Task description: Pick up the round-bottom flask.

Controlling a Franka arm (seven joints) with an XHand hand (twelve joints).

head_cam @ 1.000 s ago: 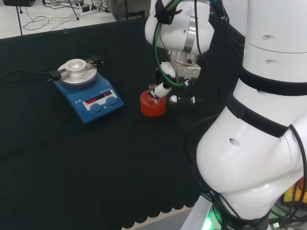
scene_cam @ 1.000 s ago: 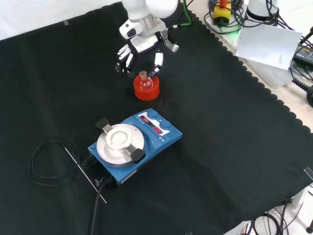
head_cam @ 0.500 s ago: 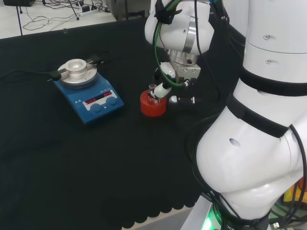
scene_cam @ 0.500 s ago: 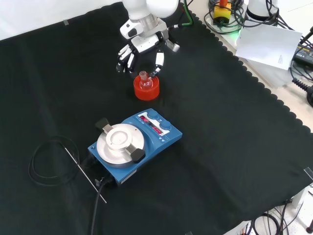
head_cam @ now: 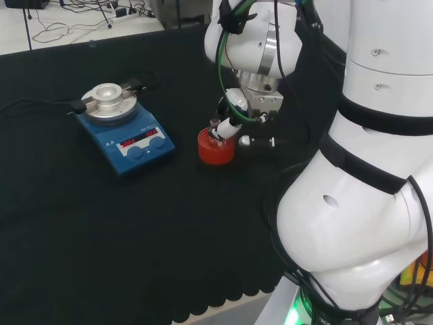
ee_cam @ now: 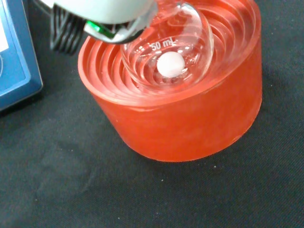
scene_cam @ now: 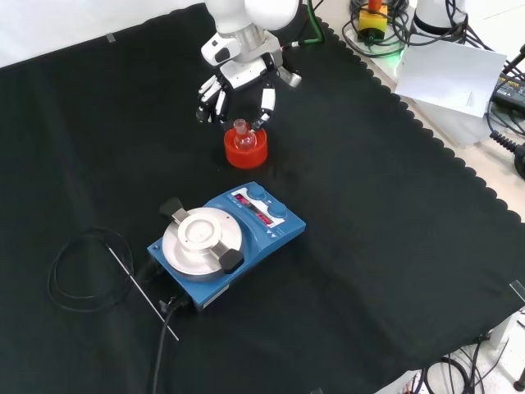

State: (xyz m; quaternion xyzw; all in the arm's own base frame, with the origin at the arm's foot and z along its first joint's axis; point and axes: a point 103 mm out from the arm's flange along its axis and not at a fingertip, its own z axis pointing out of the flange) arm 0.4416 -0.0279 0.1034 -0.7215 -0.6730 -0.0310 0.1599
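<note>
- Cable (scene_cam: 82, 275), dark and looped, lies on the black cloth at the far left of the front view, with a thin metal rod (scene_cam: 143, 293) just beside it.
- Next to the right stands a blue stirrer plate (scene_cam: 225, 242) with a round silver top; in the head view it (head_cam: 124, 125) sits to the left of the red stand.
- Farther up the bench (scene_cam: 394, 246) in the front view is the red ribbed stand (scene_cam: 245, 148), well apart from the stirrer.
- Round-bottom flask (scene_cam: 241, 136) of clear glass sits upright in that stand; the wrist view shows its bulb (ee_cam: 166, 50) nested in the ribbed hollow (ee_cam: 190, 109) with a small white ball (ee_cam: 170, 63) inside.
- The hand (scene_cam: 238, 82) hangs just above and behind the flask, fingers (scene_cam: 210, 98) spread and pointing down, one fingertip (scene_cam: 264, 107) close beside the neck; it holds nothing, and I cannot tell whether that fingertip touches the glass.
- In the head view the hand (head_cam: 233, 118) reaches down onto the stand's (head_cam: 215, 149) top from the right.
</note>
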